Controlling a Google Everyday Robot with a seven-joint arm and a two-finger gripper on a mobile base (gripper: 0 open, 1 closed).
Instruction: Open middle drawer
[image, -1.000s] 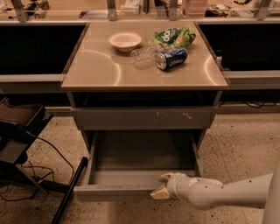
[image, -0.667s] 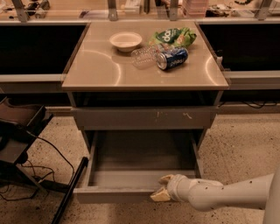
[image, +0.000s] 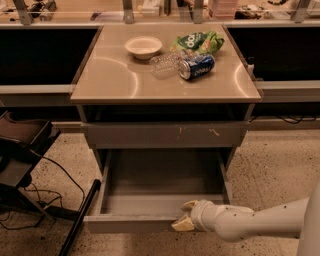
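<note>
Warm overhead light washes the tan cabinet top (image: 115, 75), throwing curved arcs of glare across its left half and a bright streak near its right edge. Below, the open middle drawer (image: 150, 200) lies dimmer, its back in shadow, while the pale gripper (image: 185, 215) at its front edge catches the light.

tabletop (image: 110, 75) with bowl (image: 143, 46), clear bottle (image: 164, 65), blue can (image: 196, 66), green bag (image: 200, 41); end effector (image: 184, 215) on front of middle drawer (image: 130, 223)
</note>
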